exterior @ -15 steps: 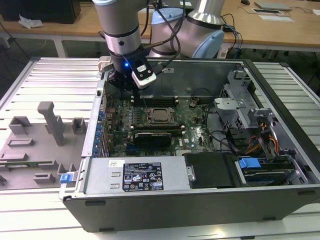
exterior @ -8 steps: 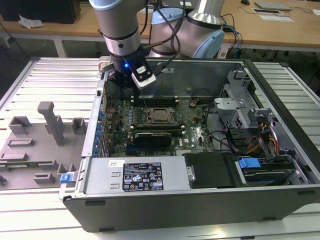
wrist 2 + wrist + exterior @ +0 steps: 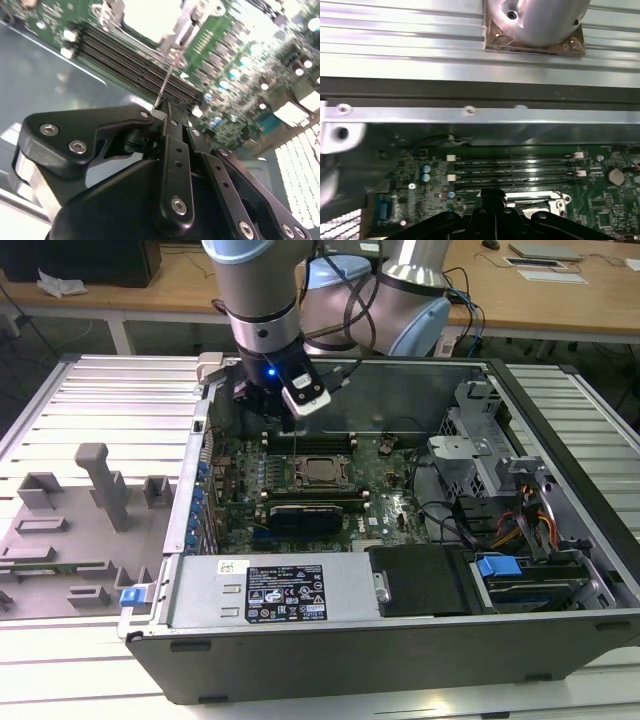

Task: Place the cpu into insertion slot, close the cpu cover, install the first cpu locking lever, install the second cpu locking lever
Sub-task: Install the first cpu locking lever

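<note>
Cpu (image 3: 322,471) sits silvery in the insertion slot (image 3: 301,473) near the middle of the green motherboard (image 3: 395,510), framed by the metal cpu cover (image 3: 192,14). The board lies in an open computer case (image 3: 560,640) on the slatted table (image 3: 110,400). The tool (image 3: 295,426) hangs over the memory slots (image 3: 310,443) toward the board's far edge, pressed together on a thin wire locking lever (image 3: 167,80) that slants down to the cover. Black memory slots lie along the slot's near side. A grey power supply box (image 3: 270,590) fills the case's near edge, with cables (image 3: 450,525) toward the exterior view's right.
</note>
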Motion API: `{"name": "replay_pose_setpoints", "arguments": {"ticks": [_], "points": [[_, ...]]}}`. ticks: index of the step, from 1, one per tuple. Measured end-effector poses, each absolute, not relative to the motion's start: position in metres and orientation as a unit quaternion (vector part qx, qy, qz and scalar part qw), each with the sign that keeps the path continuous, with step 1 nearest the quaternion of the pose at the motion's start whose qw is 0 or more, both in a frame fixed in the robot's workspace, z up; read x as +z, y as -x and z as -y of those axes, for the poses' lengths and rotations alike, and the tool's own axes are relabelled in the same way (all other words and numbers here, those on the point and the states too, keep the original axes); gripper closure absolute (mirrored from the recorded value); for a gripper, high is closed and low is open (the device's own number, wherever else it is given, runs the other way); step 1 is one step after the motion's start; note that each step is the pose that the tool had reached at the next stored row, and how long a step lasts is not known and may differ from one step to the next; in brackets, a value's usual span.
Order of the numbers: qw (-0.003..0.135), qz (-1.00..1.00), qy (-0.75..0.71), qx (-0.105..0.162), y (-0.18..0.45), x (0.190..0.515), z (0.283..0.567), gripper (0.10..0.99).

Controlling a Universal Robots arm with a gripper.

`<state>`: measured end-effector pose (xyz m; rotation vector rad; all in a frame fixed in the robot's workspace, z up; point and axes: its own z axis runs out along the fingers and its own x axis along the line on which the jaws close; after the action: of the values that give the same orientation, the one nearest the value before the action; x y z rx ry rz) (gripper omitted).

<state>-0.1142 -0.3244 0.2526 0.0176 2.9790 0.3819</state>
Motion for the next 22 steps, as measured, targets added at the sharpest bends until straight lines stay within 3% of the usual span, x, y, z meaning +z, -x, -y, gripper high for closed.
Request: {"name": "replay_pose_setpoints", "arguments": {"ticks": [7, 12, 22], "points": [[0.069, -0.989, -0.006, 0.127, 0.092, 0.252, 0.329, 0.980], [0.091, -0.988, -0.003, 0.127, 0.092, 0.250, 0.329, 0.980], [0.093, -0.987, -0.003, 0.130, 0.090, 0.241, 0.331, 0.980]]}}
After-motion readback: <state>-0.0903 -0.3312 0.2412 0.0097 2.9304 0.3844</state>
